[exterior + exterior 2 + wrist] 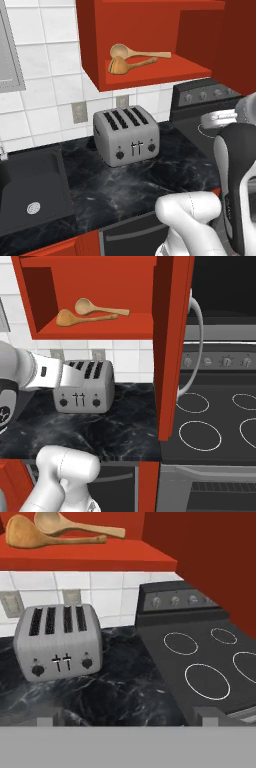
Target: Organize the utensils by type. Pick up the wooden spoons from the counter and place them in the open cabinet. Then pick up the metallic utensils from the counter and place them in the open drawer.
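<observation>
1. Black marbled counter (125,185) carries a grey four-slot toaster (126,135), beside a black stove (215,421).
2. Two light wooden spoons (132,57) lie inside the open red cabinet (150,75), bowls close together.
3. White arm (235,165) is raised over the counter, facing the wall.
4. Gripper (127,721) is level, jaws spread wide, holding nothing.

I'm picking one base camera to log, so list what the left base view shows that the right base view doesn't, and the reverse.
Left base view alone: the sink at the counter's left end.
Right base view alone: the four stove burners, the open cabinet door edge-on and the oven front below.
Both: two wooden spoons in the cabinet, the toaster, the black counter and the stove knobs.
</observation>
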